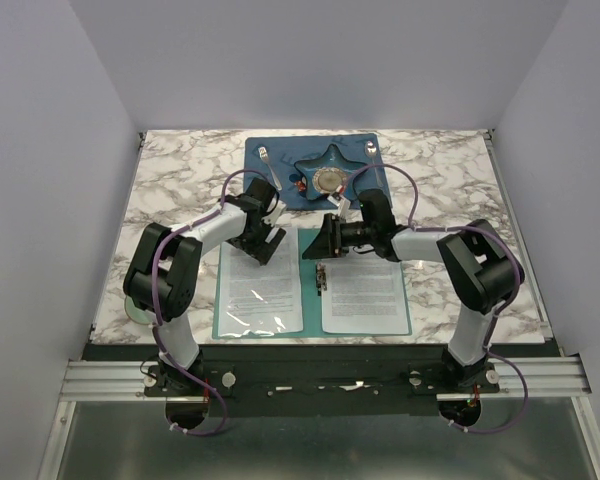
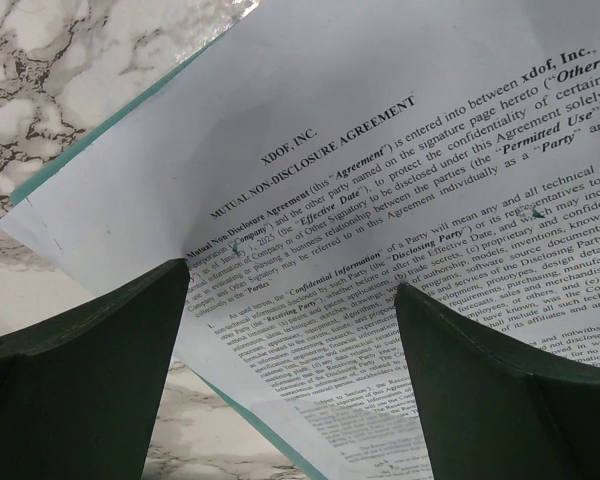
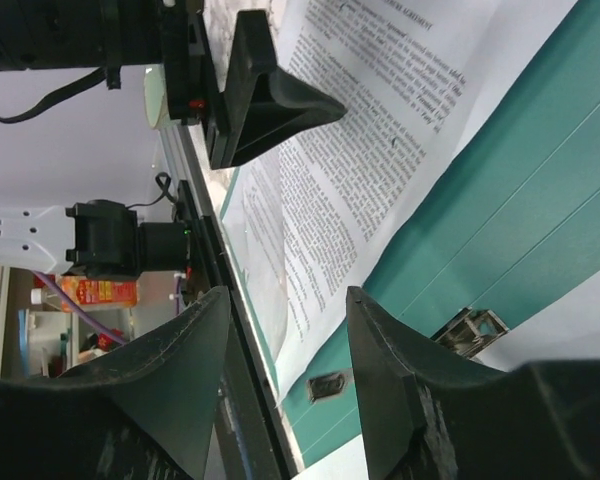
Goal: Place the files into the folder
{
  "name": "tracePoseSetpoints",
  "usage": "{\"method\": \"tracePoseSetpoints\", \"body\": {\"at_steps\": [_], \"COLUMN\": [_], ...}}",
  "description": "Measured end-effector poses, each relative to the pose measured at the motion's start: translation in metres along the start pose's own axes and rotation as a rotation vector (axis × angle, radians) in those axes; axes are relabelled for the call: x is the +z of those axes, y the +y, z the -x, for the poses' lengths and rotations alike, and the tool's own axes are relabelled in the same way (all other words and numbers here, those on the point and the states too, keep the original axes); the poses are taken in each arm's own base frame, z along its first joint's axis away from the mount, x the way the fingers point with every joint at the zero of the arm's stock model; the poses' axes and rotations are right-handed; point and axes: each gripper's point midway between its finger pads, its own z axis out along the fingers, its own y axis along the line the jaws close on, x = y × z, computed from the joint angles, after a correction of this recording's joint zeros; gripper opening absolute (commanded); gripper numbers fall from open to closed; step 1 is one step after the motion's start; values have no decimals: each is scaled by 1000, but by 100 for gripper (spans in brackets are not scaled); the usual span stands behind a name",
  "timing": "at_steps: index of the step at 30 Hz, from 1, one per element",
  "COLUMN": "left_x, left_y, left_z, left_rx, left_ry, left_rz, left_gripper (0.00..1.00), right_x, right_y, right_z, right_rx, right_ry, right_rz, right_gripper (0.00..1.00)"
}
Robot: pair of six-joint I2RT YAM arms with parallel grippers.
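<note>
Fingers of the left gripper (image 2: 292, 278) fill the bottom of its wrist view, spread wide with nothing pinched, over the far end of the left sheet. Same for the right gripper (image 3: 290, 295), spread and empty by the spine. The files (image 1: 262, 285) lie on both halves of the open folder (image 1: 312, 320), near the table's (image 1: 180, 200) front edge. My worry: the left sheet's far corner pokes past the folder edge, so a sloppy nudge could crease it. The right fingers could also snag the clip (image 1: 322, 280).

From above, the print on the files (image 1: 263, 285) is too small to read. The left arm (image 1: 170, 265) hides part of a pale disc (image 1: 138, 312) at the table (image 1: 180, 170) edge.
</note>
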Motion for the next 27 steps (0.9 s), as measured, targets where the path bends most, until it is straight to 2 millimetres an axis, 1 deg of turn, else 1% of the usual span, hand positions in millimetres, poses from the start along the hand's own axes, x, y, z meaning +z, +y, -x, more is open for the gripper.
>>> {"method": "tracePoseSetpoints", "body": {"at_steps": [4, 7, 12, 16, 18, 19, 21, 23, 25, 27], "left_x": [-1, -4, -12, -28, -43, -45, -65, -76, -82, -84], "left_y": [1, 2, 2, 1, 0, -1, -4, -9, -19, -33], "left_z": [0, 0, 3, 7, 16, 17, 36, 50, 61, 69], "left_rx": [0, -1, -7, -22, -25, -25, -23, -17, -3, 17], "left_ry": [-3, -9, -27, -48, -78, -81, -143, -183, -209, -221], "left_rz": [5, 8, 10, -1, -13, -18, -34, -52, -70, -95], "left_gripper": [99, 99, 99, 99, 99, 99, 99, 99, 99, 99], "right_x": [-4, -6, -9, -15, -21, -26, -37, -56, -81, -114], "right_y": [11, 19, 22, 29, 32, 33, 31, 24, 8, -17], "right_z": [-7, -9, -13, -8, 0, 7, 27, 47, 64, 74], "right_rx": [-8, -15, -14, -31, -53, -65, -88, -93, -70, -19], "right_ry": [0, -5, -8, -26, -61, -87, -169, -256, -347, -428], "right_rz": [17, 33, 36, 15, -27, -59, -165, -293, -453, -631], "right_gripper": [58, 58, 58, 58, 59, 59, 60, 61, 62, 62]}}
